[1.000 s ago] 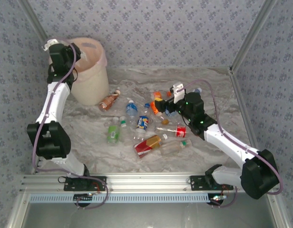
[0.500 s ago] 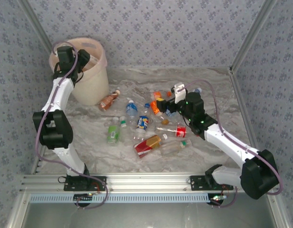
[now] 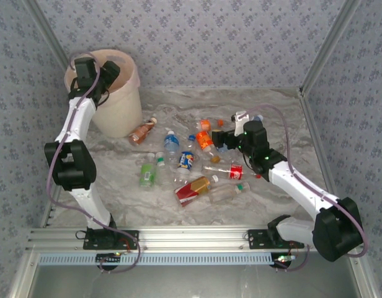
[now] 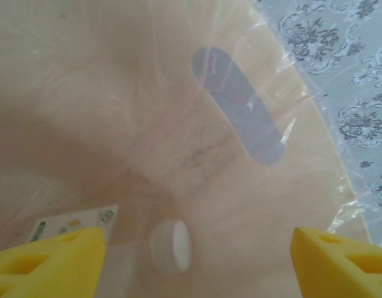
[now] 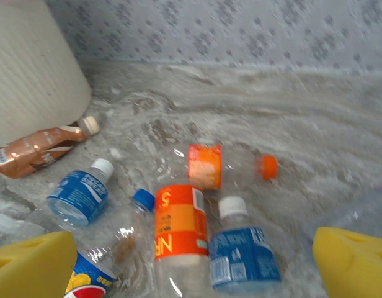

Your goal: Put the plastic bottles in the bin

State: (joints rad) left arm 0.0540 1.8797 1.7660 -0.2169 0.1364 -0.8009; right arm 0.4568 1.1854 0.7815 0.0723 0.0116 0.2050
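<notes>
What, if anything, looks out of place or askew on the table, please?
No spill or damage shows. The plastic bottles lie scattered on their sides across the table; a brown bottle lies beside the bin.

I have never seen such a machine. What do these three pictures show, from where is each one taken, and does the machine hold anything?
This is a robot with two white arms, fixed at the near edge of a marbled table. Each arm ends in two yellow fingers for grasping. The wide picture is taken from above and behind the arms. The other two come from a small camera on each wrist. Many plastic bottles lie on the table, and a cream bin stands at the far left. The left fingers are open over the bin and hold nothing; a white-capped bottle is inside it. The right fingers are open above the bottles, also holding nothing.
</notes>
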